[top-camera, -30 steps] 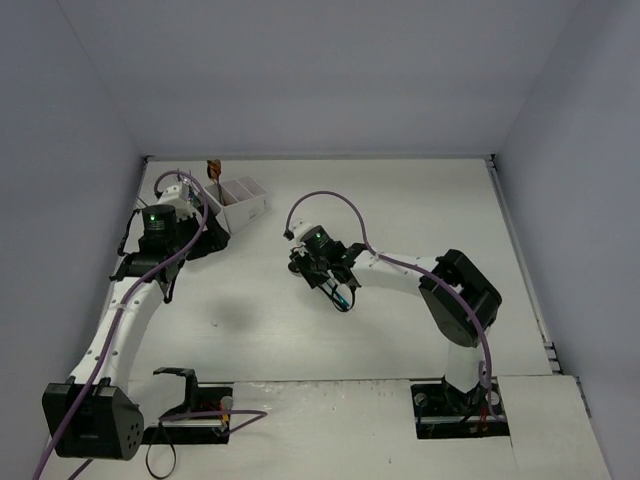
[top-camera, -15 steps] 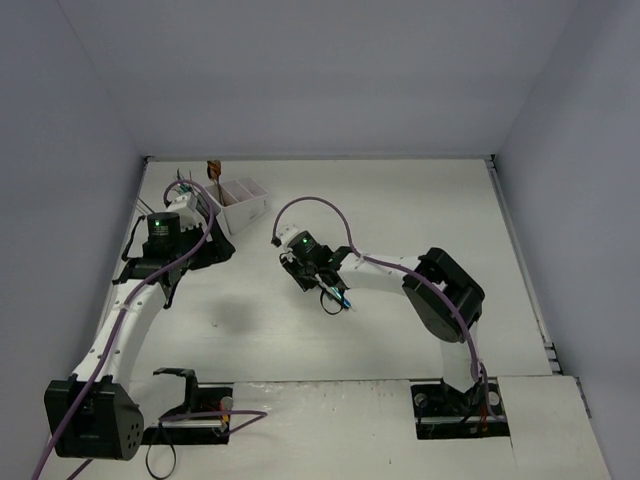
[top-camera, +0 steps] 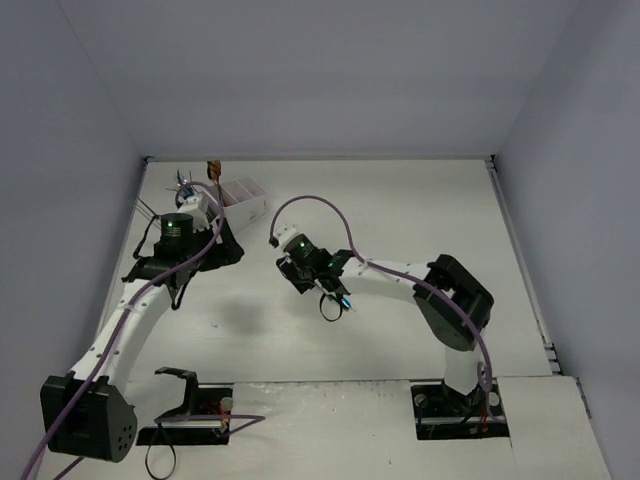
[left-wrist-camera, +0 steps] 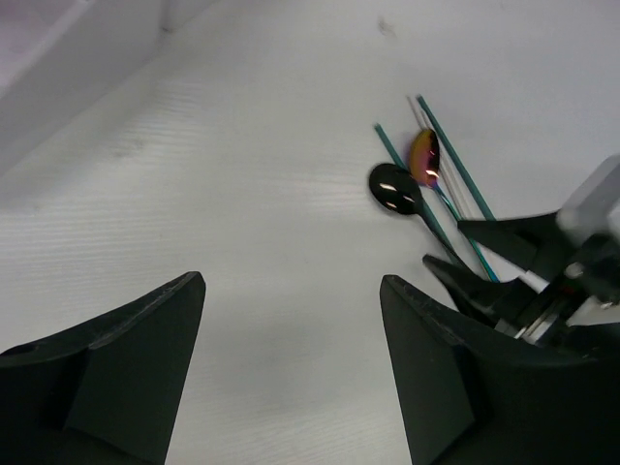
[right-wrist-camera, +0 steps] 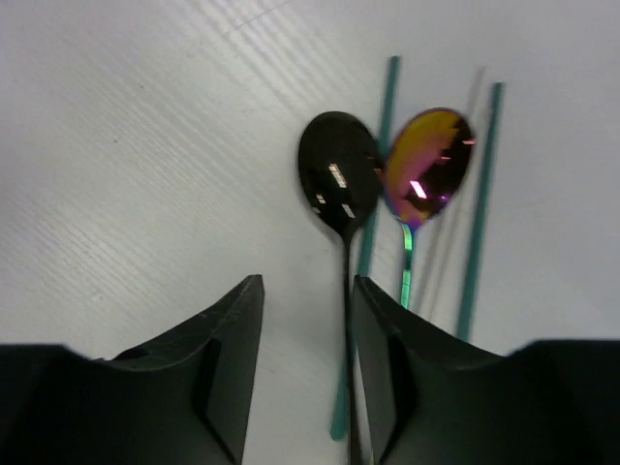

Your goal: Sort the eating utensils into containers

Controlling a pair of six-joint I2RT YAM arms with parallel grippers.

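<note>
Right wrist: black spoon (right-wrist-camera: 337, 179) just beyond fingers (right-wrist-camera: 228, 373).

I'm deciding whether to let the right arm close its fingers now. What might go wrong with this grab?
1. The black spoon, the rainbow spoon and the teal sticks lie bunched together. The right gripper may therefore pinch more than one utensil or drag its neighbours along.
2. The black spoon's handle runs along one finger's inner edge rather than down the middle of the gap, so it may slip out as the fingers close.

White table (top-camera: 420, 200) — 3 grey walls (top-camera: 300, 70) around.
</note>
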